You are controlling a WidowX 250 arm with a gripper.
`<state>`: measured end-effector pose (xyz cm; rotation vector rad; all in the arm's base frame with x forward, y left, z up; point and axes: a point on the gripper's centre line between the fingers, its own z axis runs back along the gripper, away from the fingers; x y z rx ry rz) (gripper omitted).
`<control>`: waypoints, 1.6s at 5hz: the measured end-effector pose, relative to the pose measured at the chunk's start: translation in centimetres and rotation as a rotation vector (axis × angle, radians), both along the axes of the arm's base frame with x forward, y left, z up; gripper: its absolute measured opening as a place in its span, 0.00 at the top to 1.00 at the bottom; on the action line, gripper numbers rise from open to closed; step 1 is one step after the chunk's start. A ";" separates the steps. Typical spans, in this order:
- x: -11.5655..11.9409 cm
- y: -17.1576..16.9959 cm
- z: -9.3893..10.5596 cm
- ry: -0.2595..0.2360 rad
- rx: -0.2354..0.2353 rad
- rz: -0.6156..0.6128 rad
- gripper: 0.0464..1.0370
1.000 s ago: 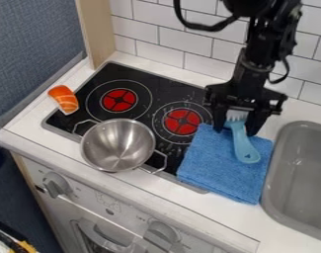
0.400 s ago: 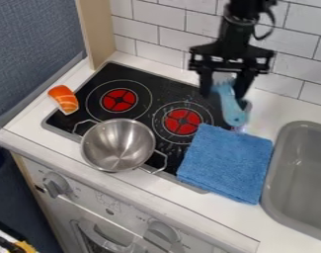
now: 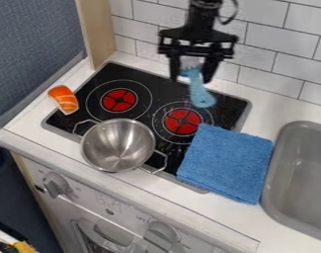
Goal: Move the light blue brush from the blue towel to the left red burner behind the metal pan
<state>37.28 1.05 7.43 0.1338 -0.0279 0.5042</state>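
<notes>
Gripping a blue brush (image 3: 199, 94) near its bristles, the hand (image 3: 191, 79) hangs above the back of the hob (image 3: 110, 76), handle downward. Step looks like a carry, brush aloft. Next move likely calls for steady grip, clearance above steel pot (image 3: 118, 146) and folded cloth (image 3: 225, 163).

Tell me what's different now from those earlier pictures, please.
The gripper has moved left across the view and toward the tiled wall, carrying the light blue brush off from over the blue cloth to above the back of the stovetop. It held the brush already, and nothing was let go. The cloth, metal pot and orange-and-white toy piece stayed put.
</notes>
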 end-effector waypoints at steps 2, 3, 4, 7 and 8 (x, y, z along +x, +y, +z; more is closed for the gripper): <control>1.2 3.4 -1.1 0.041 0.069 -0.234 0.33; 1.1 5.6 -2.0 0.034 0.136 -0.312 0.33; 0.8 7.7 -2.7 0.020 0.142 -0.294 0.33; 0.6 9.8 -4.8 0.025 0.147 -0.280 0.33; 0.3 10.3 -5.5 0.041 0.148 -0.258 0.33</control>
